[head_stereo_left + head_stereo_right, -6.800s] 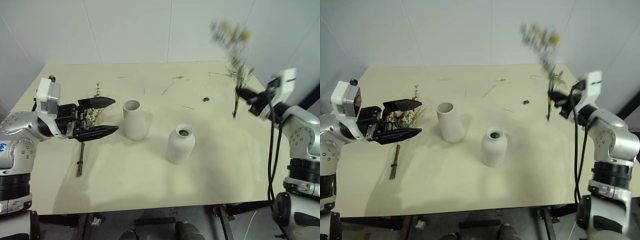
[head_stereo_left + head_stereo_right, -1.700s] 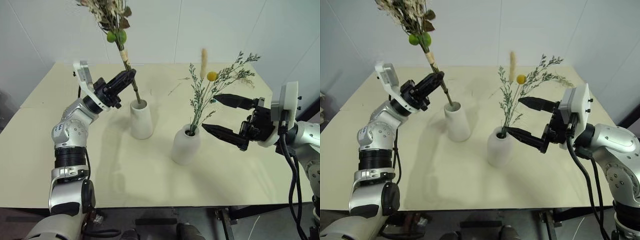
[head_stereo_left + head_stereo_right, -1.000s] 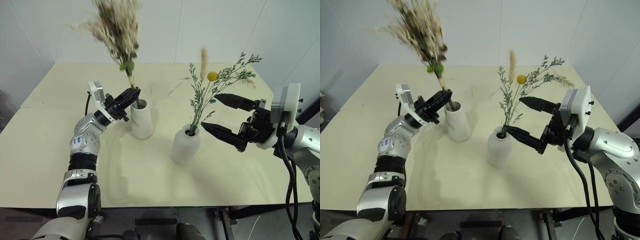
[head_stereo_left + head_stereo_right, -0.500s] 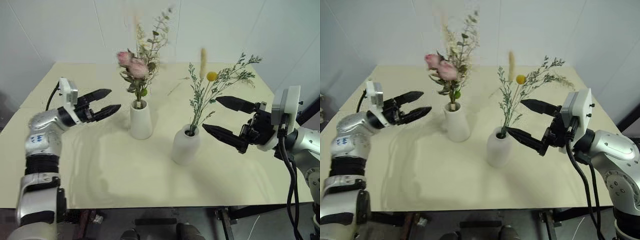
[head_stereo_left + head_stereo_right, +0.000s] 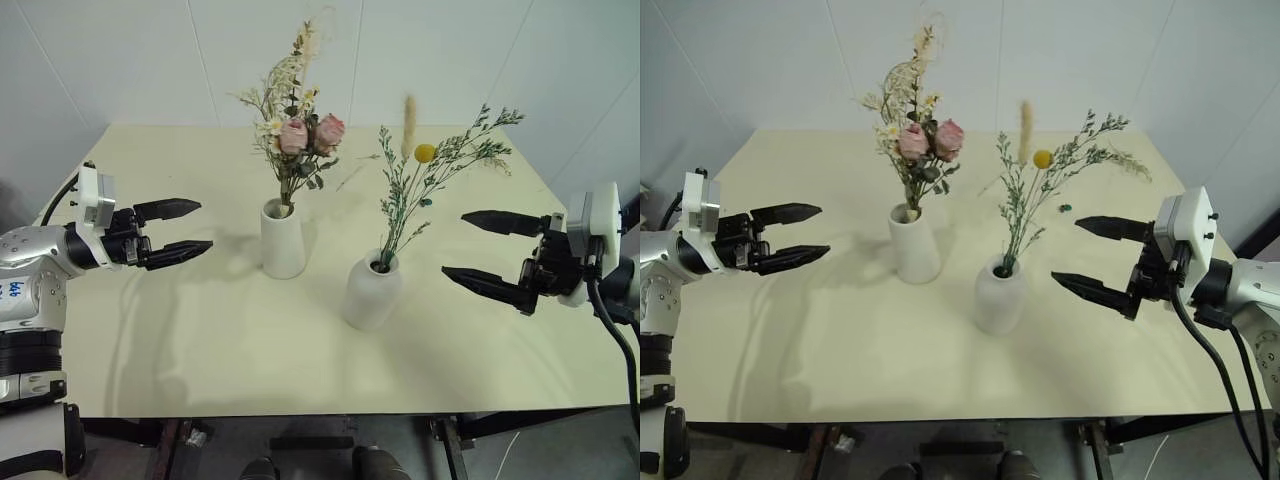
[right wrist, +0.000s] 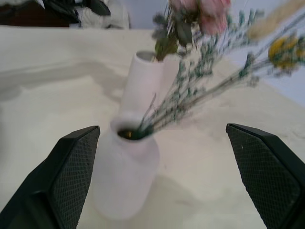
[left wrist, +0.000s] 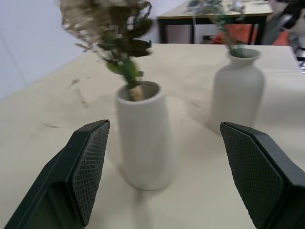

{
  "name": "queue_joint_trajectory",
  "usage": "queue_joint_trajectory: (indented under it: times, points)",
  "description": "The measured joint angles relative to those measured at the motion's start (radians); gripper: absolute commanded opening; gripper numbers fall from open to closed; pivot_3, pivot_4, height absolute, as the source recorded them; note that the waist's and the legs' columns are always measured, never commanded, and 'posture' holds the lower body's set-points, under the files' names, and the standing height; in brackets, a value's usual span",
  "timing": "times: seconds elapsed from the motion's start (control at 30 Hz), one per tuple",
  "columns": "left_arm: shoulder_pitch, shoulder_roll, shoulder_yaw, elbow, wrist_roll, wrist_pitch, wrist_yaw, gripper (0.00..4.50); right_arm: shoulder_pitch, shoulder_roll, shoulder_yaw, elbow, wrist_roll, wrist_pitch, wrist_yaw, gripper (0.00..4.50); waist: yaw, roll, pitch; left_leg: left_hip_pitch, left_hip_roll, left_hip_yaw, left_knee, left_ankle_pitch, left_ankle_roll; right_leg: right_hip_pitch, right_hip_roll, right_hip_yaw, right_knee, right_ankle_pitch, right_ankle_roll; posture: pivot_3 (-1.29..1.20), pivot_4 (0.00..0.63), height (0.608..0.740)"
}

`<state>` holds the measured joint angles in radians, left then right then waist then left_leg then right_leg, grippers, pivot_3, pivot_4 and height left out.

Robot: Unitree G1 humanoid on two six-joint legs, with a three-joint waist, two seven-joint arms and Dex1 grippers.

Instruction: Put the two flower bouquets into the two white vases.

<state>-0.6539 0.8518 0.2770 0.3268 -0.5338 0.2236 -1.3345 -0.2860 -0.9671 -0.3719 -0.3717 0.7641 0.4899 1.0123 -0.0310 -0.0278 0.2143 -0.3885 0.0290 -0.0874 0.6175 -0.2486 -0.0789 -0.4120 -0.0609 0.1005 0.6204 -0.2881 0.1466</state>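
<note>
The pink-rose bouquet point(image 5: 296, 140) stands upright in the tall tapered white vase point(image 5: 282, 240) near the table's middle. The bouquet of thin green sprigs point(image 5: 430, 170) with its yellow ball and tan plume leans out of the rounder narrow-necked vase point(image 5: 371, 291), in front and to the right. My left gripper point(image 5: 187, 229) hangs open and empty to the left of the tall vase, well apart from it. My right gripper point(image 5: 470, 246) is open and empty too, to the right of the round vase. The left wrist view looks at the tall vase point(image 7: 143, 136) between its own fingers.
The cream table point(image 5: 250, 350) has a few loose sprig scraps point(image 5: 348, 177) near its far edge, and a small dark green bit point(image 5: 1065, 208) lies behind the sprig bouquet. A white wall stands behind.
My left gripper has let go of the rose bouquet, opened, and drawn back to the left away from the tall vase. The bouquet now stands in the vase. My right gripper has moved off to the right.
</note>
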Motion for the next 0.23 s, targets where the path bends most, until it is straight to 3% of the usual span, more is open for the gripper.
queue_joint_trajectory:
  times: [0.23]
  points:
    - [0.042,0.008,0.02,-0.048,-0.013,0.008,0.005,3.95,-0.021,-0.004,0.008,0.046,-0.042,-0.064,0.063,4.5,-0.003,0.0,0.0,0.001,0.0,0.001,0.0,0.0,0.0,0.0,0.0,0.0,0.0,0.0,0.0,0.0,0.15,0.74]
